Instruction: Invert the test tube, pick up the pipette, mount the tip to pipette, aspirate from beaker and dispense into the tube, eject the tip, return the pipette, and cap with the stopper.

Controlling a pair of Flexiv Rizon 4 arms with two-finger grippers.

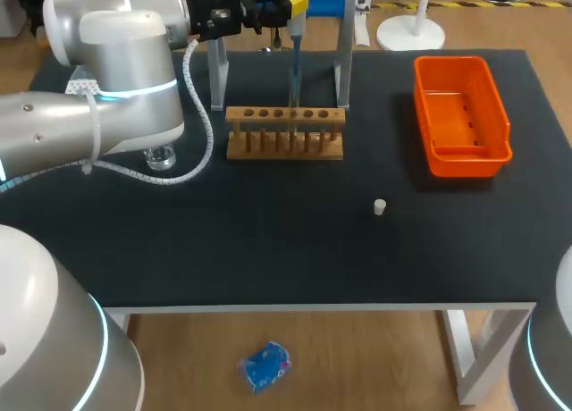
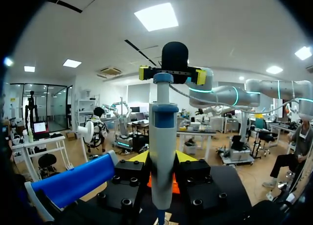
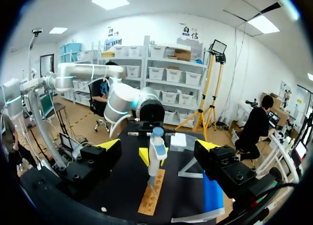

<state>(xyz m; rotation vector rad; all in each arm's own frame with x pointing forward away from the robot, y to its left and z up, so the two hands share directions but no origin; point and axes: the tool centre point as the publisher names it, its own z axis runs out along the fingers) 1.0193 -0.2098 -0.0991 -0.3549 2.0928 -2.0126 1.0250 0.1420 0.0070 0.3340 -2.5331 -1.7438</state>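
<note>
My left gripper (image 1: 288,4) is shut on the blue-and-grey pipette (image 1: 295,49), which it holds upright at the table's back. The pipette's lower end hangs just over a middle hole of the wooden test tube rack (image 1: 284,132). In the left wrist view the pipette (image 2: 163,151) stands between the fingers. A glass beaker (image 1: 161,156) sits left of the rack, half hidden under my left arm. The small white stopper (image 1: 379,206) lies alone on the mat. My right gripper (image 3: 159,146) is wide open with nothing in it, facing the pipette (image 3: 155,156) and the rack (image 3: 151,198) from a distance.
An orange bin (image 1: 460,114) stands at the back right. Behind the rack is the pipette stand (image 1: 342,67), with metal legs and a blue top. The black mat (image 1: 268,250) in front of the rack is bare apart from the stopper.
</note>
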